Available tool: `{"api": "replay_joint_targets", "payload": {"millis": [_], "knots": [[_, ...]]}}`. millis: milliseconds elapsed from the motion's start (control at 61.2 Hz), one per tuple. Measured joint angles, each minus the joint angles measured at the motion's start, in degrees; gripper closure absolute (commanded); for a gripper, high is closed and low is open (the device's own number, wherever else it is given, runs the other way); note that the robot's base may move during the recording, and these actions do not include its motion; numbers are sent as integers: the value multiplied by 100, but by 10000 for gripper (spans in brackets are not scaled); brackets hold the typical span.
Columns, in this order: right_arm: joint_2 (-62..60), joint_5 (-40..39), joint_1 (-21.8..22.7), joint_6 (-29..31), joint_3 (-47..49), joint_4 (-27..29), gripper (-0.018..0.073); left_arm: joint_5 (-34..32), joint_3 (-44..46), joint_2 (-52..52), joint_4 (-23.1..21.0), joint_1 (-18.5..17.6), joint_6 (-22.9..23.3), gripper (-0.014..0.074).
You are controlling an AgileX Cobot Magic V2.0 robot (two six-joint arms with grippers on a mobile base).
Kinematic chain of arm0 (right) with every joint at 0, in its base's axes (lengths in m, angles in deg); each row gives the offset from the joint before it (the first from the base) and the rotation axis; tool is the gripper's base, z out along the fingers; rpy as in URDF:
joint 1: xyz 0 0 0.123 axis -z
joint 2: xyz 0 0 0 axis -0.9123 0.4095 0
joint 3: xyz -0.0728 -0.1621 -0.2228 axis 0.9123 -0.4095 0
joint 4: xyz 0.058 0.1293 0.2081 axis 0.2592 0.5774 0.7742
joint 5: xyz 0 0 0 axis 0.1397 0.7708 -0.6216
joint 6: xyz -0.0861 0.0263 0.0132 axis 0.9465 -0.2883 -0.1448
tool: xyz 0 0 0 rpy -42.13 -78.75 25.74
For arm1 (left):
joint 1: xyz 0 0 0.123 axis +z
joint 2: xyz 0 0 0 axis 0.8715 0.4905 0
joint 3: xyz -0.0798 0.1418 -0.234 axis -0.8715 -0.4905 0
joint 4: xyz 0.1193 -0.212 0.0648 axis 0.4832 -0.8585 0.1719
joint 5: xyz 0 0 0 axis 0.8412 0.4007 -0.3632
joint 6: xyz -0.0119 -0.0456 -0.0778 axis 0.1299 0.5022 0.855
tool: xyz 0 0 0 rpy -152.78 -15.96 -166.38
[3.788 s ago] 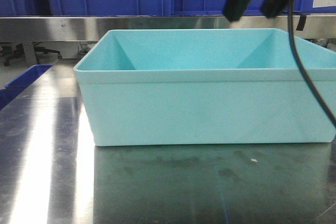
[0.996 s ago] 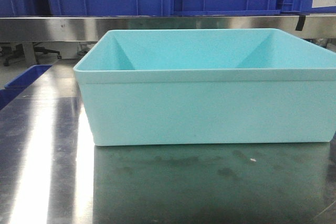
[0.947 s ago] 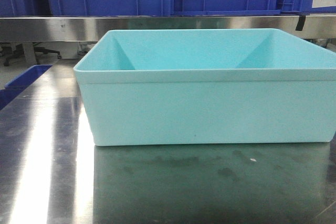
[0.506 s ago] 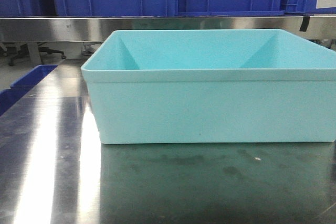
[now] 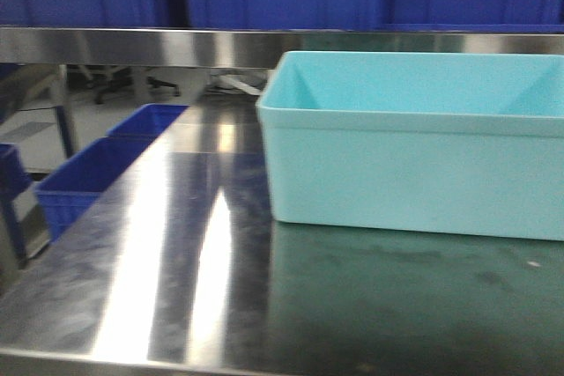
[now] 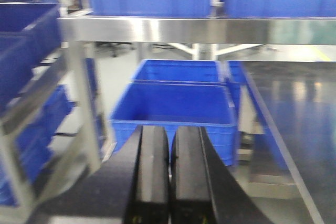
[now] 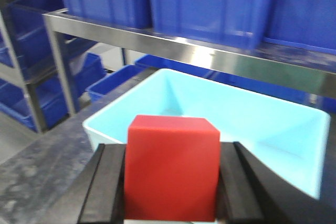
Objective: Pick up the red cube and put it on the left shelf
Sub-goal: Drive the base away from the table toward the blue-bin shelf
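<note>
The red cube [image 7: 172, 177] is held between the black fingers of my right gripper [image 7: 172, 149], in front of the near side of a teal bin [image 7: 107, 123]. My left gripper [image 6: 170, 129] is shut and empty, its two black pads together, pointing at blue crates on the floor past the table's left end. A grey steel rack [image 6: 29, 111] with blue bins on it stands at the left of the left wrist view, and it also shows in the right wrist view [image 7: 27, 85]. Its slatted rails do not show. Neither gripper shows in the front view.
The teal bin [image 5: 414, 173] stands on the shiny steel tabletop [image 5: 167, 253] at the right. A steel overhead shelf [image 5: 176, 44] carries blue crates [image 7: 210, 3]. More blue crates [image 6: 173, 111] sit low, left of the table edge.
The front view has swung left, so the teal bin now sits further right in it. The dark arm parts seen at the top 3.8 s ago have left that view.
</note>
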Motion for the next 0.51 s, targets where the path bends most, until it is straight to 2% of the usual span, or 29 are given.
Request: {"api": "replay_joint_targets", "payload": {"millis": [506], "knots": [[-8, 0, 0, 0, -9, 9, 460, 0, 0, 0, 0, 0, 0, 495]]}}
